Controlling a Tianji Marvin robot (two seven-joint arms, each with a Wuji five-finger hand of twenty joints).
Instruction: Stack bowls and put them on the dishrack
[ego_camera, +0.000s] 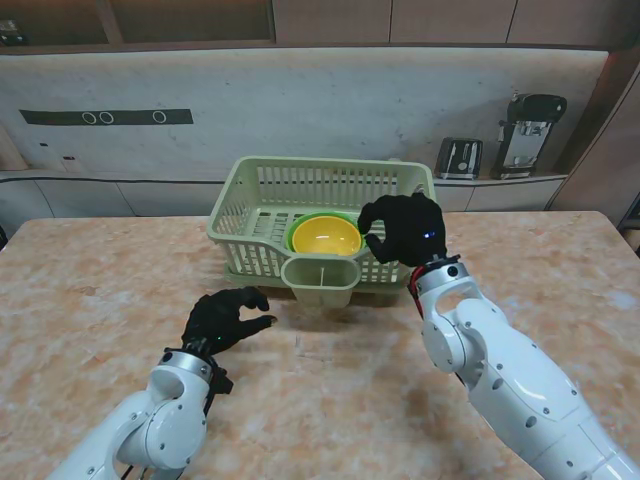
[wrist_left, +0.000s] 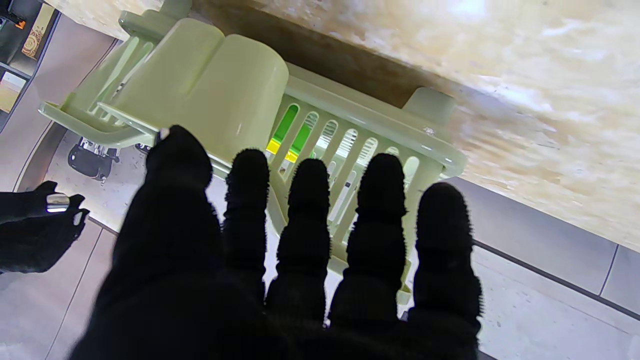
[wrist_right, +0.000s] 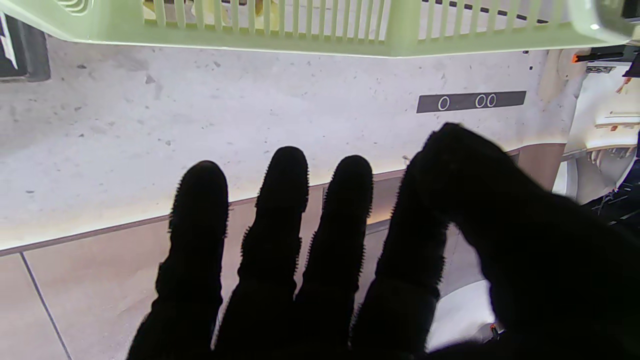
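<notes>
Toward the far edge of the worktop (ego_camera: 90, 300), near its middle, sits the pale green dishrack (ego_camera: 322, 190). Inside it, at the near wall, a yellow bowl (ego_camera: 325, 236) is nested in a green bowl (ego_camera: 292, 232), whose rim shows around it. A cutlery cup (ego_camera: 320, 280) hangs on the rack's near wall, just in front of the bowls.

The right hand (ego_camera: 402, 228) is raised at the rack's right near corner, right of the bowls, with fingers spread and curled and nothing in them. Whether it touches the rack's rim I cannot tell. Its wrist view shows straight, parted fingers (wrist_right: 280, 200) with the rack (wrist_right: 320, 30) beyond them and the wall behind.

The left hand (ego_camera: 226, 318) hovers low over the worktop, nearer to me than the rack and to its left, fingers apart and slightly curled, holding nothing. Its wrist view looks past spread fingers (wrist_left: 310, 210) at the cup (wrist_left: 210, 85) and the slotted wall, through which strips of green and yellow (wrist_left: 285, 130) show.

On the counter behind the worktop stand a toaster (ego_camera: 459, 157) and a dark appliance (ego_camera: 529, 133).
</notes>
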